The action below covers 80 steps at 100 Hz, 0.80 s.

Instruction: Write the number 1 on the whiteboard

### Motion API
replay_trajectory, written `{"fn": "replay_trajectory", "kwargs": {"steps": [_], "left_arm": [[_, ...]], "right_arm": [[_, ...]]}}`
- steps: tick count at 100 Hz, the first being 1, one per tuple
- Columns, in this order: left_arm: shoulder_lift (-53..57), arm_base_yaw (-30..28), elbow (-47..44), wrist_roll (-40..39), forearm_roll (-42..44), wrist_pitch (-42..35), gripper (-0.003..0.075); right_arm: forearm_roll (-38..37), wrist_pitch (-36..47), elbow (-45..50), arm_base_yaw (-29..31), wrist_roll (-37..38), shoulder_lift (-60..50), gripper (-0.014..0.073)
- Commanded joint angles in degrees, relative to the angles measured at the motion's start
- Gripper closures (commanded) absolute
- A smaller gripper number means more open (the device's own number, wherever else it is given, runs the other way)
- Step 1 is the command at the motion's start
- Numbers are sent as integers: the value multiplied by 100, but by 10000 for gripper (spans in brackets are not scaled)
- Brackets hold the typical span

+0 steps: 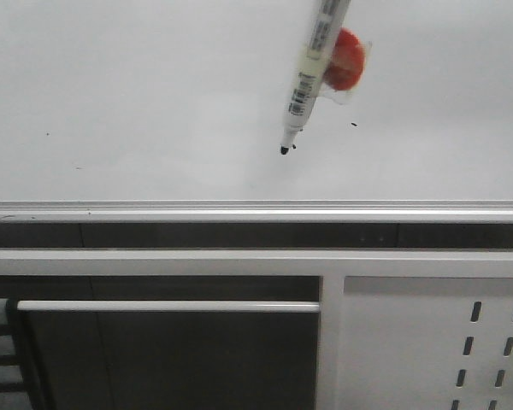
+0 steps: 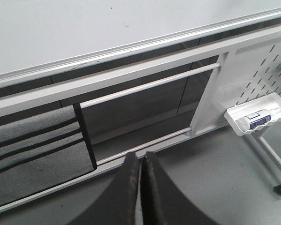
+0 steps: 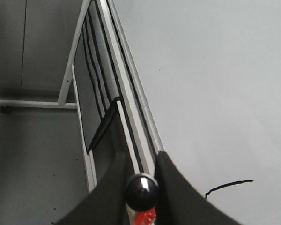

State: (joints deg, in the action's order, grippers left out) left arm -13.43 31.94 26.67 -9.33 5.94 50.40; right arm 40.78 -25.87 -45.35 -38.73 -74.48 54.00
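The right pincer (image 3: pixel 141 190) is clamped on a marker (image 1: pixel 312 73), whose black tip rests against the whiteboard (image 1: pixel 137 94). The number 1 (image 3: pixel 227 186) shows as a thin black stroke on the board just beside this pincer. The left pincer (image 2: pixel 141 176) has its fingers pressed together, empty, away from the board.

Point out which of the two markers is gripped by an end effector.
The marker clamped in the right end effector, black tip bare at the whiteboard; the other marker lies loose in the white tray.
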Motion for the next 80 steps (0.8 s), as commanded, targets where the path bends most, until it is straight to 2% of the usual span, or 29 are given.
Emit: {"fn": "replay_trajectory", "kwargs": {"steps": [1,24,44,69,80], "left_arm": [[-62,-3,139,-47,-46,-431,738],[-62,-3,139,329,-447,-612,738],[-62,-3,139,1035,-1070,-1174,738],[-62,-3,139,2314,-1820,-1996,738],[-110,-3,139,3004,-2332,-2007,738]], "right_arm": [[158,-7,-152,42,267,-232,662],[166,-309,-152,42,592,-319,662],[476,-427,-152,42,644,-319,662],[1019,-417,-152,42,644,-308,662],[1161,-407,-152,42,644,-299,662]]}}
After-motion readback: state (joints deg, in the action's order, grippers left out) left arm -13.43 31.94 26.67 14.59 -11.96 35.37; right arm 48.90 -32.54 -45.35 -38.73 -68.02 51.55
